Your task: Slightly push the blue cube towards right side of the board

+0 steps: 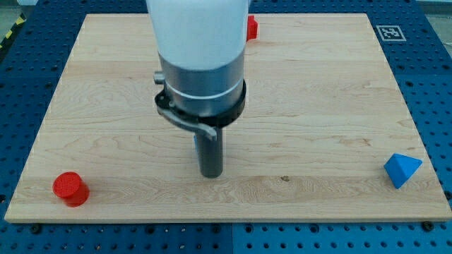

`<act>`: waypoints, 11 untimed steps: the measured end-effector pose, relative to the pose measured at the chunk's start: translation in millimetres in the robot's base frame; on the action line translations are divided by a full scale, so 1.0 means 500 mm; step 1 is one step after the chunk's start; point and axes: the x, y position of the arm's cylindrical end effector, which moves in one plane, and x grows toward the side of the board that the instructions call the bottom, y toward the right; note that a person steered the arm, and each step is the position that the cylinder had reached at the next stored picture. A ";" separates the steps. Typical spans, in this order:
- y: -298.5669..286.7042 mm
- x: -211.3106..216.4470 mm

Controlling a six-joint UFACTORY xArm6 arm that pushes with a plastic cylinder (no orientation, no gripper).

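The tip (211, 173) sits mid-board holding nothing, the blue cube (195, 143) a sliver touching the rod's view-left edge, so rightward push isn't lined up.

To the view's right of our tip (212, 173), the desk (318, 106) lies open as far as the blue wedge-shaped block (402, 170).

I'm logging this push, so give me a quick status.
My tip down on the board, mid-left. Blue cube mostly hidden behind the rod, only a sliver showing. Nothing blocking its path rightward.
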 end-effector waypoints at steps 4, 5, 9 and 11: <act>-0.043 -0.161; -0.105 -0.161; -0.184 -0.201; -0.170 -0.253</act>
